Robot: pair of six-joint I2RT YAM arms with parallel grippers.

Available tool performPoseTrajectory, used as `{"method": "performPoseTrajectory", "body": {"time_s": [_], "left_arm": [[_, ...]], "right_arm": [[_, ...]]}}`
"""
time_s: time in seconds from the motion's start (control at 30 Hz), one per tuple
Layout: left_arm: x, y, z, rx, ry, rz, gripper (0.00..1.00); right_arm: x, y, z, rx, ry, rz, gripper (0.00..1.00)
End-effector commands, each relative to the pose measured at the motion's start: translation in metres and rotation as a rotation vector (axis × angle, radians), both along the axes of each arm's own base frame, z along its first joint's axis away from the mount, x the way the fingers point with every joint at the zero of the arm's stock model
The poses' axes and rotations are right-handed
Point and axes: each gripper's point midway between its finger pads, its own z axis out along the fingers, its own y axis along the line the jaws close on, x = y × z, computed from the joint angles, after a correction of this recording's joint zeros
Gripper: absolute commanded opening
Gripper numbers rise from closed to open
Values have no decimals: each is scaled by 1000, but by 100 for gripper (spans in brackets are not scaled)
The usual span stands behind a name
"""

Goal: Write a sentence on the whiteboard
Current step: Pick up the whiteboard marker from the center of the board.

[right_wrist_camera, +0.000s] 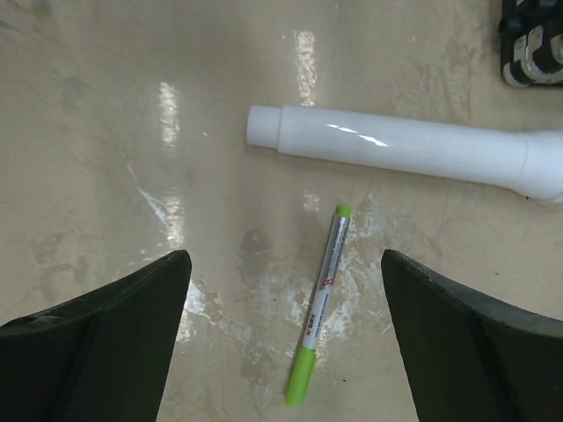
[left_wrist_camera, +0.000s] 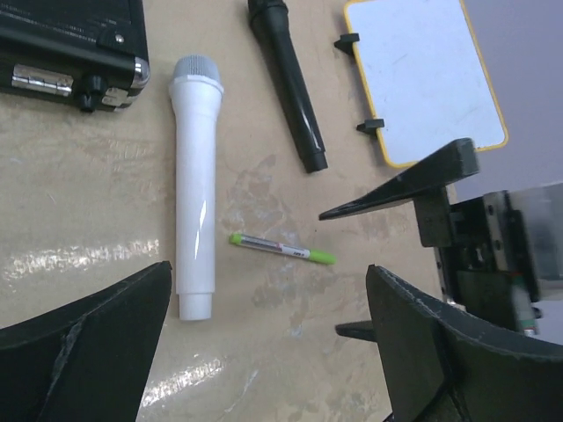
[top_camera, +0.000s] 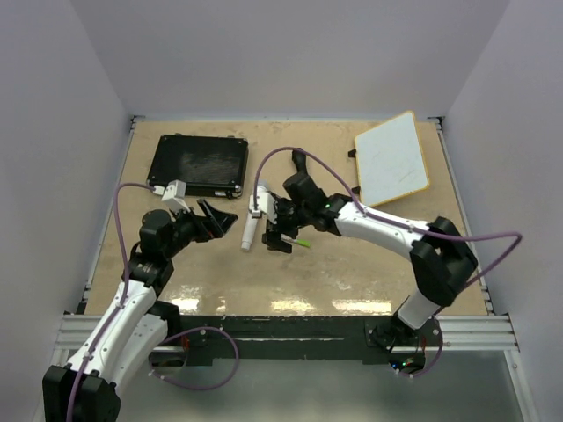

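Hovering with jaws wide apart, the right gripper (right_wrist_camera: 286, 264) hung over the green marker (right_wrist_camera: 321, 303), which lay beside a white microphone (right_wrist_camera: 405, 148). The left gripper (left_wrist_camera: 268, 290), jaws likewise apart, held nothing. The whiteboard (top_camera: 391, 158) stood tilted at the table's (top_camera: 352, 272) far right corner.
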Motion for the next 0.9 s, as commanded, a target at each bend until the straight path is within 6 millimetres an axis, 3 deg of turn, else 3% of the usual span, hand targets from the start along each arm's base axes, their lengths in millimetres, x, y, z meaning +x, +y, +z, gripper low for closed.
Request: {"method": "performPoseTrajectory", "body": {"time_s": [0.0, 0.2, 0.4, 0.87], "left_arm": [[0, -3, 4, -46, 3, -4, 96], [1, 2, -3, -33, 10, 28, 95], [-2, 0, -8, -45, 21, 17, 94], [-13, -13, -13, -117, 30, -58, 88]], "right_arm": [[36, -4, -12, -133, -126, -119, 91], [39, -17, -54, -250, -101, -169, 75], [36, -24, -72, -301, -79, -173, 56], [31, -37, -107, -395, -31, -174, 43]]}}
